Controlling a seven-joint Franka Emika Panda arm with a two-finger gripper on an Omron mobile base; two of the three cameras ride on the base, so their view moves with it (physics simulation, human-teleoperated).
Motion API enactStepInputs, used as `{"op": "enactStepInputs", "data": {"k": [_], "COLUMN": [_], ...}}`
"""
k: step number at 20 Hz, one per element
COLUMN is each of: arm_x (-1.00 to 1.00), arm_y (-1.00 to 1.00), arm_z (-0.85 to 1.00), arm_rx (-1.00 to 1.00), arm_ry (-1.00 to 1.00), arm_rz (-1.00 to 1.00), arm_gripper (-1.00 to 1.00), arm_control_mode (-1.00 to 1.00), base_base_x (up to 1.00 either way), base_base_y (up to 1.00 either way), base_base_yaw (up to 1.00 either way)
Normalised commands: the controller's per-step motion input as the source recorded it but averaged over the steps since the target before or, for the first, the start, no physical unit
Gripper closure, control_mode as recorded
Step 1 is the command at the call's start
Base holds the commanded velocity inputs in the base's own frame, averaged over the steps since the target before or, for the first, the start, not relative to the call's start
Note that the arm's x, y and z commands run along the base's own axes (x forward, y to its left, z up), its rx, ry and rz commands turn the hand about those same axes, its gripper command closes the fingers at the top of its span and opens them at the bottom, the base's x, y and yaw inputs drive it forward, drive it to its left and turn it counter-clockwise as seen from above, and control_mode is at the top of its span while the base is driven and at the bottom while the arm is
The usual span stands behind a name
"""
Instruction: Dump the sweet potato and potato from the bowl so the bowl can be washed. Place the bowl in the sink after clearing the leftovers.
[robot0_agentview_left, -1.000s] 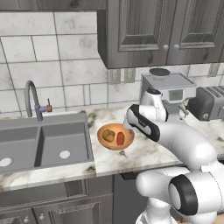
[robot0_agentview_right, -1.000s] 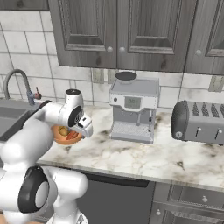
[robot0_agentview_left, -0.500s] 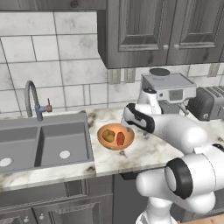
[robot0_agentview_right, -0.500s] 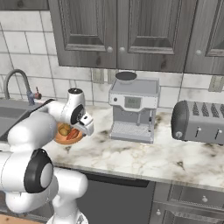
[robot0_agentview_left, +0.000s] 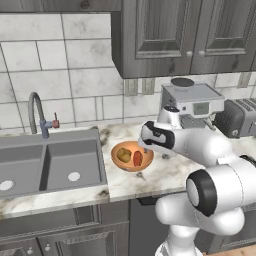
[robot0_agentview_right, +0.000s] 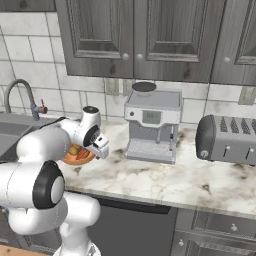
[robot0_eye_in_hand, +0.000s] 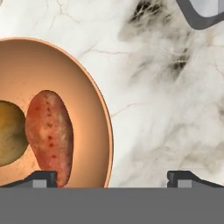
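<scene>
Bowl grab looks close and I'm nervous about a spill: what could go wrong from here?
1. The open jaws straddle the bowl's rim, one fingertip over the sweet potato; closing might pinch it instead of the rim.
2. A one-sided rim grip could tilt the shallow bowl, rolling the sweet potato and potato onto the counter.
3. The coffee machine stands close behind the arm; a wide swing away from the sink might clip it.

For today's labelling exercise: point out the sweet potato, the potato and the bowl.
sweet potato (robot0_eye_in_hand: 50, 133): hand view, middle of its reddish skin.
potato (robot0_eye_in_hand: 9, 133): hand view, its yellow-brown side.
bowl (robot0_eye_in_hand: 89, 118): hand view, bare inner wall.
</scene>
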Motion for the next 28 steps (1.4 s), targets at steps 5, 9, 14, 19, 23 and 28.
{"op": "enactStepInputs", "data": {"k": [5,9,14,19,23,28], "arm_x": [0.17,0.16,0.13,0.13,0.08,0.0], "arm_y": [0.01,0.0,0.0,0.0,0.03,0.04], "arm_z": [-0.18,-0.14,-0.14,-0.16,-0.17,-0.17], "arm_rx": [0.0,0.0,0.0,0.0,0.0,0.0], "arm_ry": [0.0,0.0,0.0,0.0,0.0,0.0], "arm_rz": [0.0,0.0,0.0,0.0,0.0,0.0], "arm_gripper": [-1.0,-1.0,-1.0,-1.0,-1.0,1.0], "arm_control_mode": [-1.0,-1.0,-1.0,-1.0,-1.0,-1.0], "base_base_x": [0.0,0.0,0.0,0.0,0.0,0.0], "base_base_y": [0.0,0.0,0.0,0.0,0.0,0.0], "base_base_yaw": [0.0,0.0,0.0,0.0,0.0,0.0]}}
